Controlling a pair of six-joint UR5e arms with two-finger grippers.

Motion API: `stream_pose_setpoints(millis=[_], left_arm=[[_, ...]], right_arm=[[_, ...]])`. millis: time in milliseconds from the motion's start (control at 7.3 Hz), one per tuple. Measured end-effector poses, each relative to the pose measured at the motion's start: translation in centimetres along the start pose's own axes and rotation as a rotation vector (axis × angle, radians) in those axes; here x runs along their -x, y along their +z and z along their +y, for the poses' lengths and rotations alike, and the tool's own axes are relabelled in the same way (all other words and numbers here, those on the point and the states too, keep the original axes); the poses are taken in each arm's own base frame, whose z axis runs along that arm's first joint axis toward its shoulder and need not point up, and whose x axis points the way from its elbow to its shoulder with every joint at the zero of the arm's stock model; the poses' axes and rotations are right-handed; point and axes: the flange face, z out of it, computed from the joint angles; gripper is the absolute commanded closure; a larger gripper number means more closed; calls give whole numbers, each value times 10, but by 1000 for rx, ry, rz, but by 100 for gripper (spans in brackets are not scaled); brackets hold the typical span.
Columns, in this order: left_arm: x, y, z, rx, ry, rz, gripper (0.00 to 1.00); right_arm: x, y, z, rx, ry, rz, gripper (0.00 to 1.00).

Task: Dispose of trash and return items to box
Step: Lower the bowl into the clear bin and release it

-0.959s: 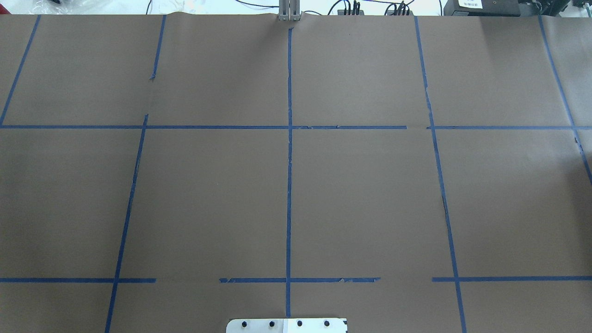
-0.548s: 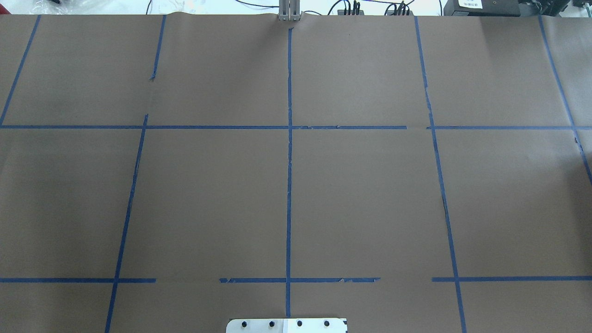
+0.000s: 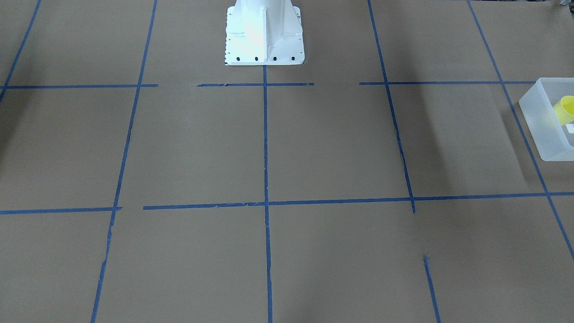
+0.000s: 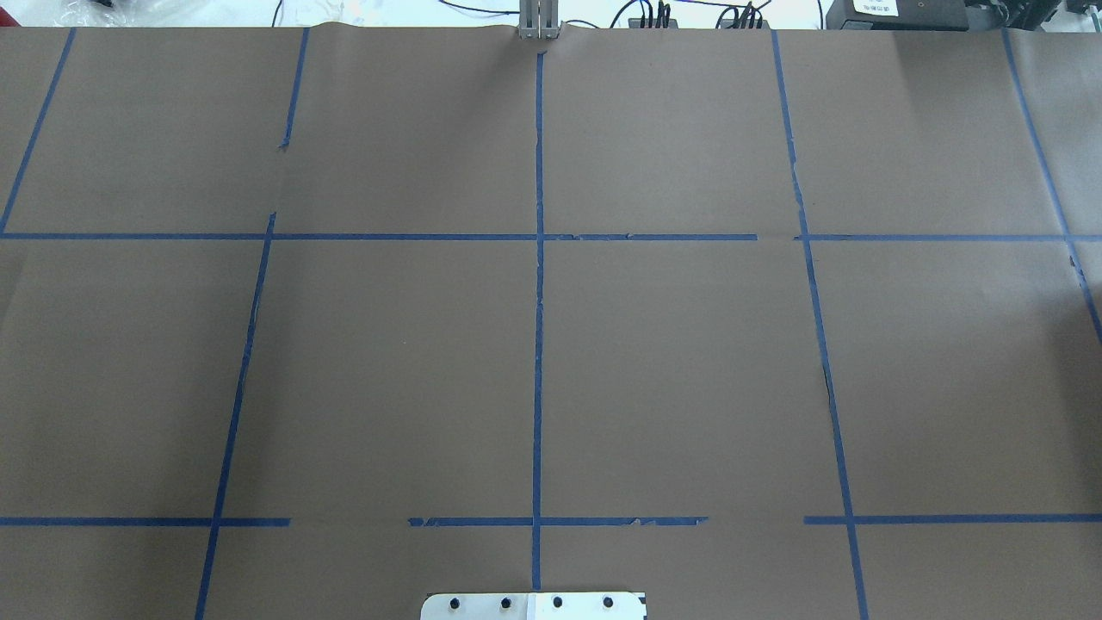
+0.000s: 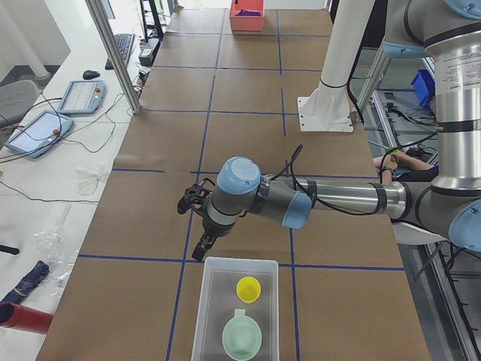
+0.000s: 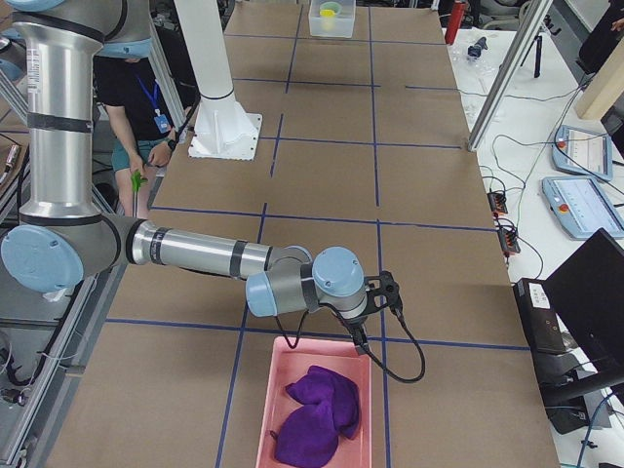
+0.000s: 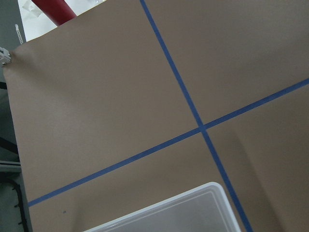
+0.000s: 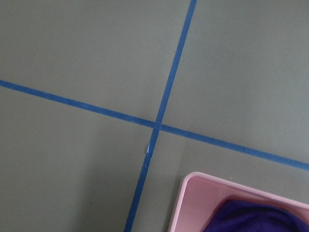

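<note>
Two items, cup (image 5: 249, 289) & bowl (image 5: 242, 338), in box (image 5: 204, 308); left pincer (image 5: 203, 244), right pincer (image 6: 358, 336): open/closed can't tell.

Overhead and front views face down on the table (image 4: 689, 344) from opposite sides. Left-end and close left-wrist views share the box (image 5: 218, 287).

A robotics lab: the counter (image 4: 689, 362) is wrapped in brown paper and gridded with blue tape (image 4: 538, 344), a bolted white pedestal (image 3: 263, 33) carries industrial arms (image 5: 346, 197), teach pendants (image 6: 583, 151) and trailing cables (image 6: 503, 234) lie on a side bench, aluminium posts (image 5: 113, 53) frame the rig, and a lanyard-wearing operator (image 6: 132, 97) stands by
</note>
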Motion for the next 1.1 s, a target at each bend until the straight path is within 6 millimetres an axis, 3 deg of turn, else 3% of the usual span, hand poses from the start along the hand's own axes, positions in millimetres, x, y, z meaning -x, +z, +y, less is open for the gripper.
stream_pose_setpoints(millis=[274, 548, 822, 1096], left_arm=[[5, 34, 40, 112, -57, 122, 0], [10, 52, 73, 180, -127, 166, 0], [10, 55, 82, 212, -217, 175, 0], [6, 48, 73, 205, -275, 165, 0]], right_arm=[[-3, 14, 14, 99, 85, -9, 0], [-2, 15, 8, 183, 174, -27, 0], [2, 11, 4, 207, 197, -28, 0], [1, 11, 8, 212, 193, -22, 0]])
